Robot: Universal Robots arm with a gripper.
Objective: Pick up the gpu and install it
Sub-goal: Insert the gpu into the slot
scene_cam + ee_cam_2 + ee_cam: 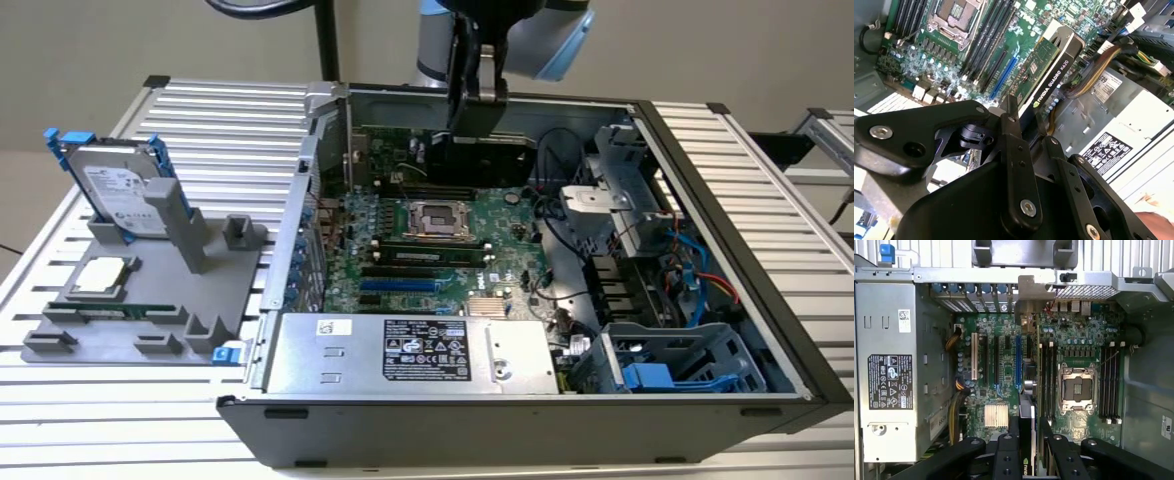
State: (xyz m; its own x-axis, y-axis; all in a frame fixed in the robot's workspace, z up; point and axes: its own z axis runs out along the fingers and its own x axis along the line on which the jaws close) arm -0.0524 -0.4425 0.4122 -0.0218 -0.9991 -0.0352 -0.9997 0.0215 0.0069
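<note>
The gpu (1056,75) hangs edge-down inside the open computer case (467,435). The gripper (1029,429) clamps it across its two flat faces, green board on one side and black shroud on the other. The fingers (1015,145) are closed hard against the card, which runs out beyond their tips.

In the first wrist view its thin edge runs parallel to the blue slot (1018,362). It sits just beside that slot, on the side toward the CPU socket (1075,388), rather than squarely over it. The long axes of card and slot agree, so I judge that only a slight sideways offset and the drop separate them. In the second wrist view the blue slot shows bare alongside the card, so the card is not seated.

The power supply (889,380) lies well apart on the slot's other side. Farther from the slot, outside the case, a grey fixture (147,290) holds a hard drive (120,190) upright.
</note>
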